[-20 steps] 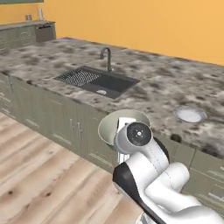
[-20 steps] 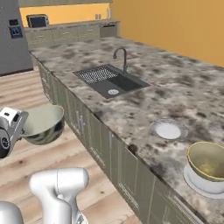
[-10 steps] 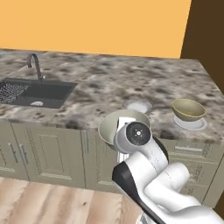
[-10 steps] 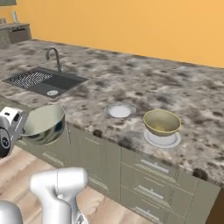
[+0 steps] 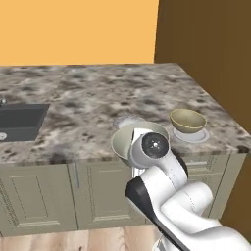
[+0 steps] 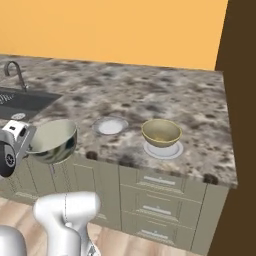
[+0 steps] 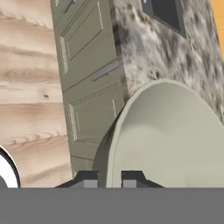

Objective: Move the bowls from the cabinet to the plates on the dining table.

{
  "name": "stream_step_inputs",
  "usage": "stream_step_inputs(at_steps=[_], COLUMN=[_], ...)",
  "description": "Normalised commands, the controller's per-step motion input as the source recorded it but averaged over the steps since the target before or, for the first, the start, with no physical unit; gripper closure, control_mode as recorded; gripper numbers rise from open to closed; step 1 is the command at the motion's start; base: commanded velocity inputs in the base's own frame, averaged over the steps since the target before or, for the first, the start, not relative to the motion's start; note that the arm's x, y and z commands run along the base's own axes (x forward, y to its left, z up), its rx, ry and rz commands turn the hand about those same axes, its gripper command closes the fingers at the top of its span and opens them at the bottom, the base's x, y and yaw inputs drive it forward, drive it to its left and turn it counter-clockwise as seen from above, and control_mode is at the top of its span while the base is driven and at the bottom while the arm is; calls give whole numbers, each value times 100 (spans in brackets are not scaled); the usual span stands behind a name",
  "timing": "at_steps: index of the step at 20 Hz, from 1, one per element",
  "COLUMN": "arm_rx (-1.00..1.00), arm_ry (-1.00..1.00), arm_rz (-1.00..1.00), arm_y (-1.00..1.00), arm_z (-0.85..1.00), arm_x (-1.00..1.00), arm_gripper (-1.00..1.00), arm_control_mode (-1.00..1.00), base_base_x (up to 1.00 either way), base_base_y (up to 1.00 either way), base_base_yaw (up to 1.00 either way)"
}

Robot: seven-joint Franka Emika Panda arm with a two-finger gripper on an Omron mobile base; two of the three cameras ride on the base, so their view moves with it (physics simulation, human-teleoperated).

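Observation:
My gripper (image 7: 109,179) is shut on the rim of a pale grey bowl (image 6: 52,141), one fingertip (image 7: 87,179) outside the wall and one inside. The held bowl (image 5: 128,141) hangs at the front edge of the dining table (image 6: 200,107), just above the drawer fronts. On the stone top lies a bare white plate (image 6: 110,126). To its right an olive-tan bowl (image 6: 161,132) sits on a second plate (image 6: 166,151). From the left base view, the bare plate (image 5: 125,120) peeks out behind the held bowl, and the olive bowl (image 5: 188,120) is to the right. The cabinet is out of view.
A dark sink (image 6: 17,99) with a faucet (image 6: 13,70) is sunk into the top at the left. Grey-green drawer fronts (image 6: 157,200) run under the table edge, above a wood floor (image 7: 30,87). A brown wall (image 5: 206,49) closes the right side.
The base has turned to the right, so the whole scene slid left; the plates and the olive bowl now lie straight ahead. The grey bowl stays in my grip.

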Motion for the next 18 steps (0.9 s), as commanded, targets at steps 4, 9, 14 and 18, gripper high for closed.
stream_step_inputs(at_steps=[4,9,14,18], arm_rx=[0,0,0,0], arm_ry=[0,0,0,0], arm_rz=[0,0,0,0], arm_y=[0,0,0,0], arm_z=[0,0,0,0], arm_x=[0,0,0,0], arm_gripper=[100,100,100,100], arm_control_mode=[100,100,100,100], base_base_x=[38,56,53,34], base_base_y=[64,13,10,16], base_base_yaw=[-35,-32,-21,-20])
